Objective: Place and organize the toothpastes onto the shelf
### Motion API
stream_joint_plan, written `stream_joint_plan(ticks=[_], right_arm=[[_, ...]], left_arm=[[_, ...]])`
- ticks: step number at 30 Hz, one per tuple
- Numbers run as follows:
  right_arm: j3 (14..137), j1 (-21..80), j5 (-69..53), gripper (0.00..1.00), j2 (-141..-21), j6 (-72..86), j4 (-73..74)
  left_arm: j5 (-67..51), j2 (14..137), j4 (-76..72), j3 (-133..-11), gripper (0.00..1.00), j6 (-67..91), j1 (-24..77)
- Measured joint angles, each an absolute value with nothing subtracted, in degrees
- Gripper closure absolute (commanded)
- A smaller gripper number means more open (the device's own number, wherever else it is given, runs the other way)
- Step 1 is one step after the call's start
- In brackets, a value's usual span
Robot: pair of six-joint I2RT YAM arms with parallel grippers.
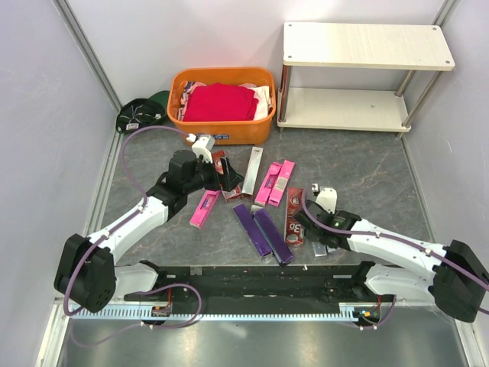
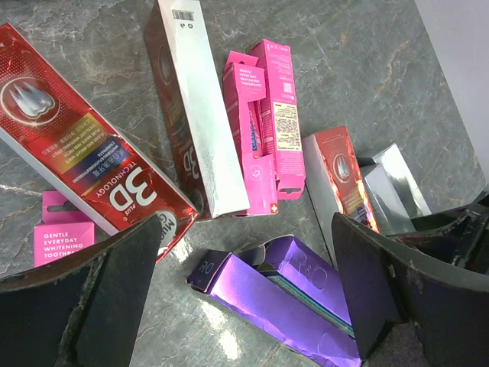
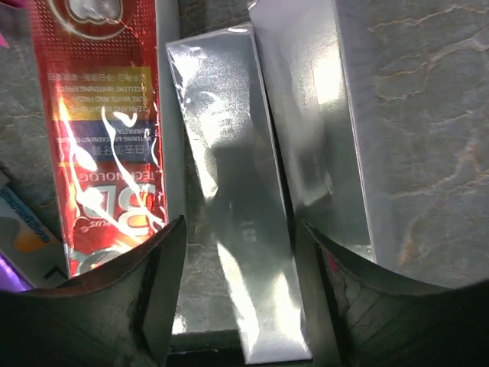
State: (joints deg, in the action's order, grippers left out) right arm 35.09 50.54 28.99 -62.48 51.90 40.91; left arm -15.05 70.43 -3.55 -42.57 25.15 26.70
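Several toothpastes lie scattered on the dark table: pink boxes (image 1: 275,183), two purple boxes (image 1: 262,229), two red boxes (image 1: 294,216) and several silver or white boxes. The shelf (image 1: 367,46) stands bare at the back right. My left gripper (image 1: 229,177) hovers open above a red box, behind and left of the purple boxes (image 2: 260,294). My right gripper (image 1: 315,229) is low over a slim silver box (image 3: 229,199). That gripper (image 3: 241,229) straddles it, with a gap still showing at the left finger. Another silver box (image 3: 306,115) and a red box (image 3: 99,115) lie on either side.
An orange basket (image 1: 256,126) holding a red cloth (image 1: 220,102) stands left of the shelf. Black and green caps sit in the back left corner. A small pink box (image 1: 204,208) lies under the left arm. Grey walls close both sides.
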Motion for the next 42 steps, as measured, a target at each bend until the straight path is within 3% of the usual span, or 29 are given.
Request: stream_joint_plan(ticks=[7, 13, 23, 32, 42], right_arm=[[30.4, 50.5, 26.5, 0.42, -67.7, 52.0, 35.5], [31.4, 50.8, 27.1, 0.68, -69.6, 51.2, 33.9], [34.8, 50.8, 27.7, 0.86, -67.4, 49.5, 36.8], [43.4, 50.8, 28.6, 0.91, -60.7, 43.3, 35.6], [44.9, 50.8, 11.8, 0.91, -55.6, 32.8, 21.8]], left_arm=[[-15.1, 71.2, -3.7, -42.5, 0.0, 25.1, 26.7], [-15.1, 71.6, -4.0, -42.5, 0.0, 25.1, 26.7], [-15.1, 71.6, -3.4, -42.5, 0.0, 24.8, 26.7], [-20.6, 71.6, -4.5, -42.9, 0.0, 24.4, 26.7], [-39.3, 75.1, -22.3, -43.0, 0.0, 31.4, 26.9]])
